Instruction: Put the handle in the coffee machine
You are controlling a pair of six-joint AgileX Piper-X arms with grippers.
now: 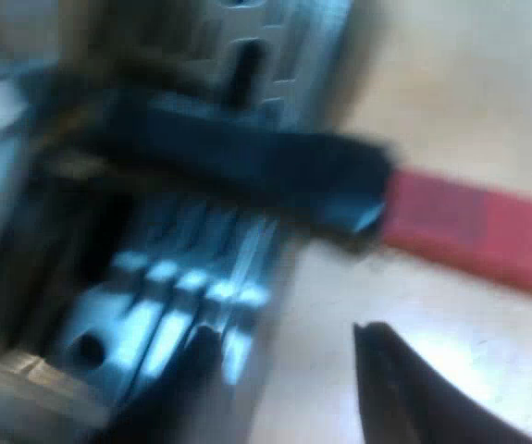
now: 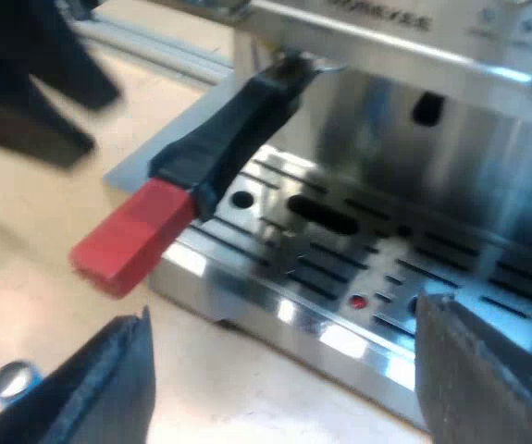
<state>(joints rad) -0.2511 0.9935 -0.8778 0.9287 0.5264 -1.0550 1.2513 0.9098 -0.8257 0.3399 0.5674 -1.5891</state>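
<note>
Pale tabletop (image 2: 25, 268) carries the machine (image 2: 451, 139). I see the handle (image 2: 219, 148) seated in its front, over the drip tray (image 2: 340, 268). My right gripper (image 2: 282, 314) gapes empty, short of it. My left gripper (image 1: 279, 333), also spread, hangs near the red end (image 1: 478, 222) without touching.

The table (image 2: 247, 388) was a pale, wood-toned top. The machine (image 2: 386, 166) stood directly on it, with its slotted steel tray (image 2: 321, 268) low over the surface. A flat grey slab (image 2: 141, 153) lay at the machine's corner, though whether it touched the base could not be told. A small round shiny thing (image 2: 13, 377) lay on bare table well away from the machine; what it was could not be told. More bare table ran alongside the machine.
</note>
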